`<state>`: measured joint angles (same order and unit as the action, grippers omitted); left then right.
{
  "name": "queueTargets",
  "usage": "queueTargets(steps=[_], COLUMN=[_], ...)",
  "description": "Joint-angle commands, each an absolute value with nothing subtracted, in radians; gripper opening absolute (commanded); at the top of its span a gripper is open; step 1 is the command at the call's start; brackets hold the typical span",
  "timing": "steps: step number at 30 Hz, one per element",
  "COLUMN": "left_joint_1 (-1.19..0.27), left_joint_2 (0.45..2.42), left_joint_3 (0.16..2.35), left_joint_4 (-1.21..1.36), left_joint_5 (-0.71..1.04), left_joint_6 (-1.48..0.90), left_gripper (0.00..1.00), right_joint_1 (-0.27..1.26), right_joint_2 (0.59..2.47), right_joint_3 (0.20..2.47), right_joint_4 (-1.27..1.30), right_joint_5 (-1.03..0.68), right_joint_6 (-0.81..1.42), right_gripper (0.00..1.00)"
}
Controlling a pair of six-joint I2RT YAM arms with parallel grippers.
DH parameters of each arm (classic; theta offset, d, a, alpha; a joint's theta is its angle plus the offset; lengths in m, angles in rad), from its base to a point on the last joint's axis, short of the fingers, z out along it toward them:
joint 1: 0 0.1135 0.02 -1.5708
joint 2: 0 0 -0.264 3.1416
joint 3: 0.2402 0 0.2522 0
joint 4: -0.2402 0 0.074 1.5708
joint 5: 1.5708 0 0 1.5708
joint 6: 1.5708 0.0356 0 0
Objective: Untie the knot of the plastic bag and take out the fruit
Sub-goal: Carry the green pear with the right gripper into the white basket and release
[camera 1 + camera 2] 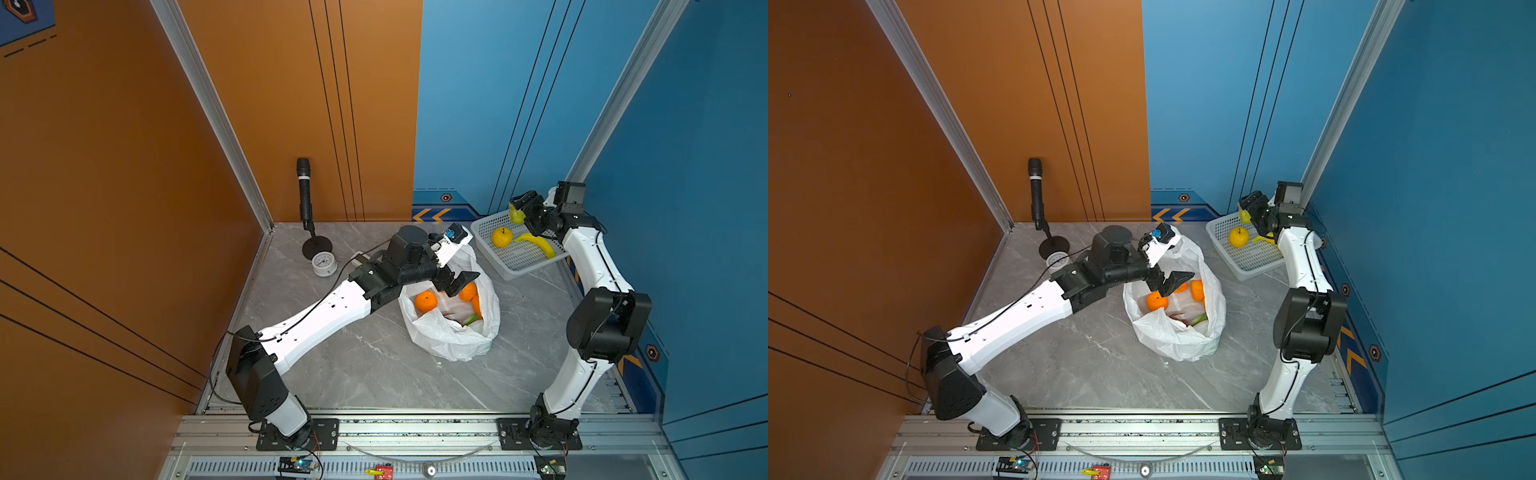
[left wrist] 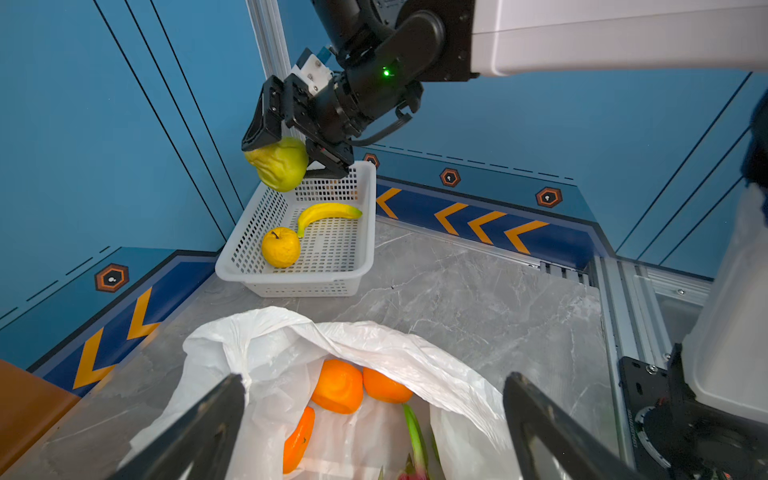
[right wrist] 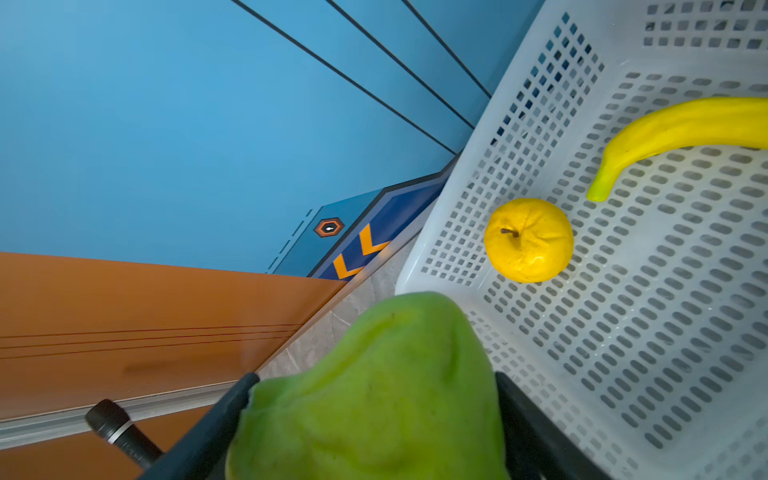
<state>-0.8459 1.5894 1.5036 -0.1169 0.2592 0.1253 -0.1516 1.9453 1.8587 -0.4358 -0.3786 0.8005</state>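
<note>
White, thin plastic bag point(image 1: 446, 343) at the centre of the grey table point(image 1: 353, 374), mouth gaping upward. No knot shows in any view, so the untying is judged complete and the emptying under way.

Released, with its fingers point(image 2: 199, 432) spread wide, the left hand point(image 1: 461, 284) hovers just above the bag's mouth at mid-frame in both top views. In the left wrist view two oranges point(image 2: 337, 386) lie side by side between those fingers at lower centre, and a third orange point(image 2: 299, 440) sits nearer the lower edge.

At the upper right of both top views, well apart from the bag, the right hand point(image 2: 295, 160) clasps a green pear point(image 3: 374, 395) above the upper rim of the perforated basket point(image 2: 299, 286). A yellow round fruit point(image 2: 280, 247) and a banana point(image 2: 328, 212) lie inside the basket.

Governing relation, as judged: the oranges sit straight below the open left hand, which is the nearer and the free one, so a short descent through the mouth should reach them. Being round, they offer no preferred axis. Loose bag film beside one finger may get pinched.
</note>
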Motion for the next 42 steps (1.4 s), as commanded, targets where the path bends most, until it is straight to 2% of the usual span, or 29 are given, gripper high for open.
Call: queueTargets(steps=[1, 18, 24, 27, 33, 42], left_joint_1=[-0.858, -0.881, -0.887, -0.890, -0.899, -0.918], left_joint_2=[1.565, 1.562, 1.565, 1.568, 1.577, 1.609], left_joint_3=[1.523, 1.541, 1.543, 1.548, 1.551, 1.565], left_joint_4=[-0.181, -0.324, -0.334, -0.336, -0.338, -0.320], left_joint_5=[0.231, 0.169, 0.154, 0.147, 0.143, 0.056], left_joint_6=[0.175, 0.296, 0.310, 0.310, 0.311, 0.318], left_gripper=[0.98, 0.99, 0.98, 0.98, 0.98, 0.98], right_joint_1=[-0.158, -0.143, -0.135, -0.131, -0.135, -0.140], right_joint_2=[2.014, 2.347, 2.398, 2.422, 2.413, 2.305], right_joint_3=[1.960, 2.212, 2.219, 2.228, 2.238, 2.218], right_joint_4=[-0.577, -0.863, -0.877, -0.887, -0.897, -0.919], right_joint_5=[-0.303, -0.135, -0.128, -0.148, -0.180, -0.215], right_joint_6=[0.792, 0.748, 0.735, 0.732, 0.712, 0.662], right_gripper=[0.83, 0.83, 0.84, 0.88, 0.99, 1.00])
